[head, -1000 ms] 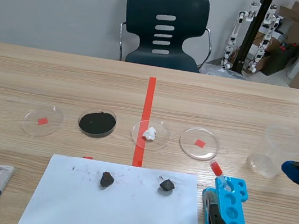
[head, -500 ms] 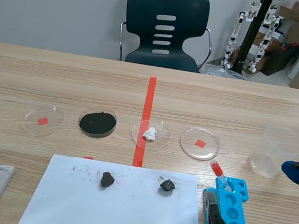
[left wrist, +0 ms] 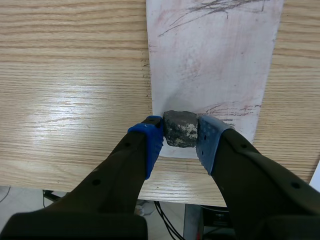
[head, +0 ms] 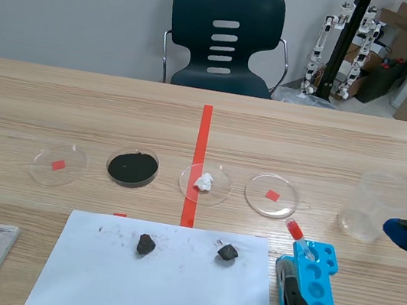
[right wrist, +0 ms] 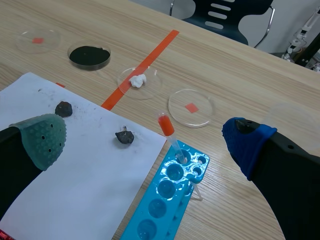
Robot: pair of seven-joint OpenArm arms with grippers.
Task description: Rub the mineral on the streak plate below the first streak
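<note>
At the scene's lower left, the mineral is gripped in the left hand at the near end of the plate; the dark streak is seen ahead, crosswise.

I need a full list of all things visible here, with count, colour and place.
mineral: one, grey, over plate's near edge
plate: one, white, streaked, table's left front
paper: one, white, middle front
rocks: two, dark, on paper
dishes: four, clear, beyond paper; one with black powder, one with white lump
cup: one, clear, right
rack: one, blue, beside paper, holding red-tipped tube
chair: one, dark, behind table
left tool: shut on mineral
right tool: open, far right
</note>
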